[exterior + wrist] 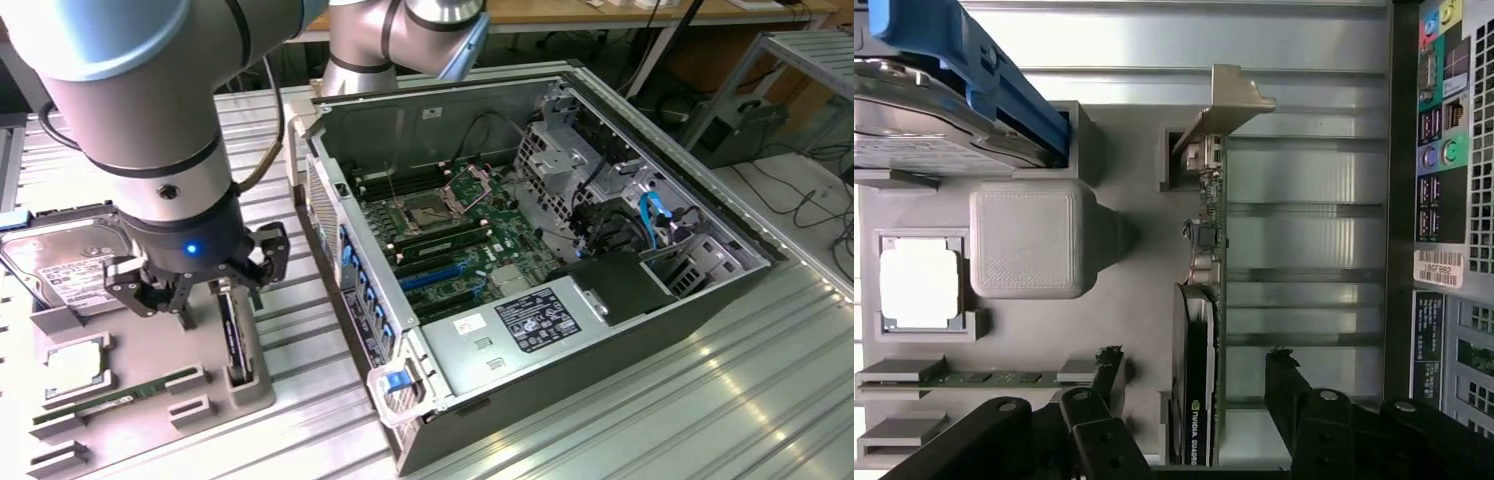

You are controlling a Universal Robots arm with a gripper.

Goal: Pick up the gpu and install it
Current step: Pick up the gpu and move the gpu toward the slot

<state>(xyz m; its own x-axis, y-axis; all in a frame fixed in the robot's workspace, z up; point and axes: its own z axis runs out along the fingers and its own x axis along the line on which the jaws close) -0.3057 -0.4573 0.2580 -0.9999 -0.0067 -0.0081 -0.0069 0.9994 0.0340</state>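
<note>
Gripper (1196, 358) fingers loomed closest to the wrist camera, two dark prongs spread wide apart with nothing between them but air and the part below. And what a line-up it was: the gpu (1202, 330) stood on its thin edge in a slot of the grey holder tray (1124, 300), and it sat right in the gap between the open jaws, one finger on each flat face.

That was the relation that mattered. The card's long axis ran crosswise to the line on which the jaws would close, so the fingers faced its two broad sides and not its ends. Its silver bracket (1222, 105) sat at the far end of the card, away from the fingertips, which flanked the dark shrouded stretch.

From the exterior view, the gripper (214, 290) hung just over the gpu (238, 340), above the end of the card farther from that camera. I judged the fingers close to the card but not yet clamped on it; contact could not be told.

Beside the slot lay the hard drive (67, 270) and the RAM stick (120, 395) in the same tray (200, 420). The open computer case (534, 250) waited on the counter (667, 400) to the exterior view's right, well apart from the gripper.
</note>
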